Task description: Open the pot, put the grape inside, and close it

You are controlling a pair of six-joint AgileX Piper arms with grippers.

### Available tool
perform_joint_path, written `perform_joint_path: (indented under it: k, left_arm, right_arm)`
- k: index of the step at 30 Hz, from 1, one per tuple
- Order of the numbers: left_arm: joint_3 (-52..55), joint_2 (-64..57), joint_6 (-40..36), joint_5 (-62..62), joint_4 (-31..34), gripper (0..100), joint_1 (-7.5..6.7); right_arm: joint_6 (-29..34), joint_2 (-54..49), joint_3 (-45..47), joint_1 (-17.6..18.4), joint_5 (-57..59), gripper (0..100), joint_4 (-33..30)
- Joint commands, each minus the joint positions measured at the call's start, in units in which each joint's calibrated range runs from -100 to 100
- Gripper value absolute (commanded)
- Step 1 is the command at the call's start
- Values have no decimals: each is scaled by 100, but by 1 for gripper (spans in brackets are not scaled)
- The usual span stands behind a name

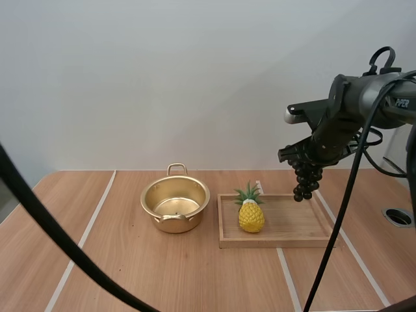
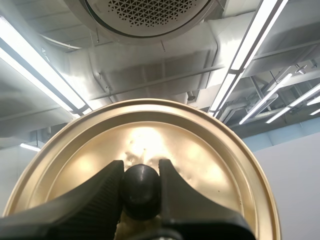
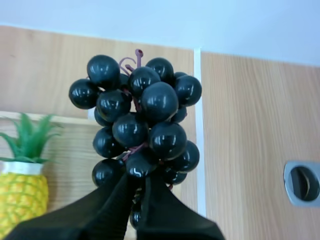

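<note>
The gold pot [image 1: 175, 205] stands uncovered on the table at centre left. Its gold lid [image 2: 145, 150] is held up in the air, and my left gripper [image 2: 141, 185] is shut on the lid's black knob [image 2: 141, 190]. My right gripper [image 1: 305, 156] is shut on a bunch of dark grapes [image 1: 305, 179], which hangs in the air above the far right end of the wooden tray [image 1: 286, 224]. In the right wrist view the grapes [image 3: 140, 125] are pinched between my fingertips [image 3: 135, 195] from one end of the bunch.
A toy pineapple [image 1: 251, 211] stands in the tray's left part, between the pot and the grapes; it also shows beside the grapes [image 3: 22, 170]. A round grey port [image 1: 398, 216] sits in the table at the far right.
</note>
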Motion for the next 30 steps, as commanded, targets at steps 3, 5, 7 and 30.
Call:
perform_joint_path:
  k: [3,5,7,30]
  left_arm:
    - [1,38,21,-181,41,0,-5]
    - [1,38,55,-113,99,0,-5]
    - [1,38,55,-1,172,0,-5]
    - [-12,26,395,-23,426,0,-5]
  right_arm:
    - [-228,-207,-539,-26,-47,0,133]
    - [-273,-207,-847,-26,-29,0,204]
    - [-481,-207,-1074,-26,49,0,410]
    - [-2580,-194,-1715,1132,2404,0,3088]
